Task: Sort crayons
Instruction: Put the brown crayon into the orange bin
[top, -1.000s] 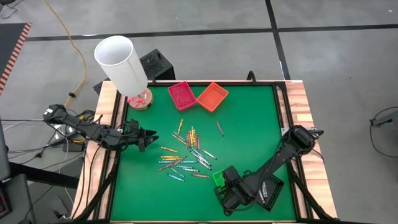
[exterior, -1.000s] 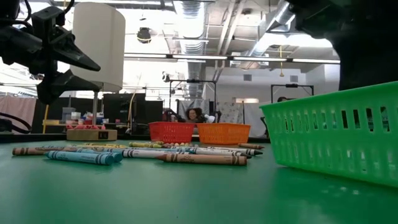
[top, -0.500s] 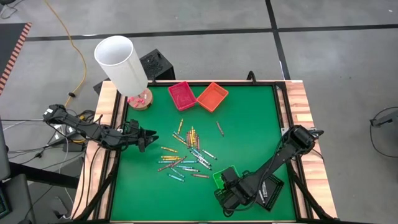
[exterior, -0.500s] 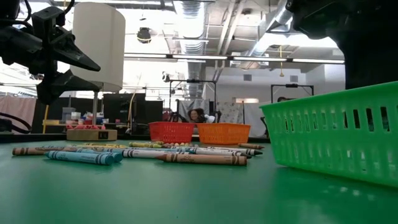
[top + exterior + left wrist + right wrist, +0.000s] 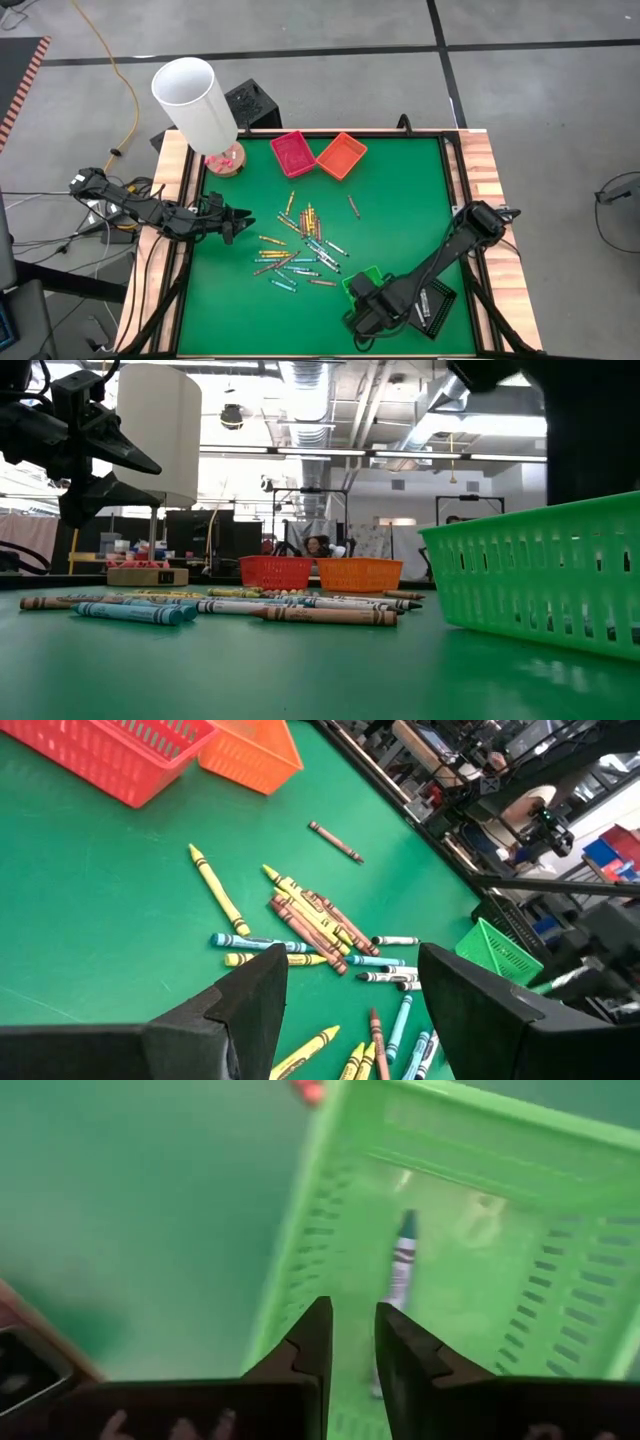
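Observation:
Several crayons [image 5: 300,245] lie loose in a heap on the green table mat, also seen in the low view [image 5: 250,608] and the left wrist view [image 5: 320,930]. One teal crayon [image 5: 402,1265] lies flat on the floor of the green tray [image 5: 480,1230], which stands near the front edge [image 5: 360,282]. My right gripper [image 5: 354,1320] hangs above that tray, pointing steeply down, its fingers a little apart with nothing between them. My left gripper [image 5: 240,218] waits open above the table's left edge, left of the heap.
A red tray [image 5: 293,153] and an orange tray [image 5: 341,155] stand side by side at the far edge. A single crayon [image 5: 353,207] lies apart toward them. A white cylinder on a wooden base [image 5: 193,100] stands at the far left corner; a black tray [image 5: 437,303] sits near right.
My right gripper has risen a little above the green tray and rolled at the wrist, drawing slightly toward the near edge; more of the tray's far rim shows in the high view.

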Robot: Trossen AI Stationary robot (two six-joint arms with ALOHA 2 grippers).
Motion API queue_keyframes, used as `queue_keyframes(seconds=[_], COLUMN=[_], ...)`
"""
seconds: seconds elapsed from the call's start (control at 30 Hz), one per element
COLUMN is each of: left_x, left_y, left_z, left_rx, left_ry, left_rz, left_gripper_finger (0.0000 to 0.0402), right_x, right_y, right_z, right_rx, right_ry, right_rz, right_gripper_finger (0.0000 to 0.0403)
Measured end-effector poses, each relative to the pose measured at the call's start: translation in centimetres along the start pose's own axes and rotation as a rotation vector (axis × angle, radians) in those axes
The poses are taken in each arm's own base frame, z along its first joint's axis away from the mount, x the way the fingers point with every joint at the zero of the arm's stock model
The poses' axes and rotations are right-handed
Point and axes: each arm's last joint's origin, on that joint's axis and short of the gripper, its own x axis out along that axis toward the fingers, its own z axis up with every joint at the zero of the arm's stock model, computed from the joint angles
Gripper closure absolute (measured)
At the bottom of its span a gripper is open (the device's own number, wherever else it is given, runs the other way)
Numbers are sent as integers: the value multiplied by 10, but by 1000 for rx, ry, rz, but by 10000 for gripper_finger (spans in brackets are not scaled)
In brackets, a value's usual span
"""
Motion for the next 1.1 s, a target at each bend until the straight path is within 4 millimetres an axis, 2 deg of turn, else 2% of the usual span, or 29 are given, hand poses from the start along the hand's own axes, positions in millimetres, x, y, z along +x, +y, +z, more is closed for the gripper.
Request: queue_keyframes(seconds=[0.23,0.47,0.6,0.8,0.93,1.1], left_x=[0,0,0,1,1,0], left_y=[0,0,0,-3,-10,-13], left_z=[0,0,0,4,12,20], left_rx=[-2,-3,-28,-109,-159,-173], left_ry=[0,1,1,-15,-71,-160], left_rz=[-1,-2,-1,-48,-114,-126], left_gripper_finger=[186,186,186,186,186,186], right_x=[-26,-47,-66,-87,-93,-93], right_y=[11,5,4,7,0,-18], right_z=[26,65,87,111,128,145], right_rx=[-127,-239,-418,-786,-903,-938], right_ry=[-32,-170,-175,-223,-275,-215], right_rz=[34,-79,-99,-84,-189,-326], right_gripper_finger=[326,326,326,326,326,326])
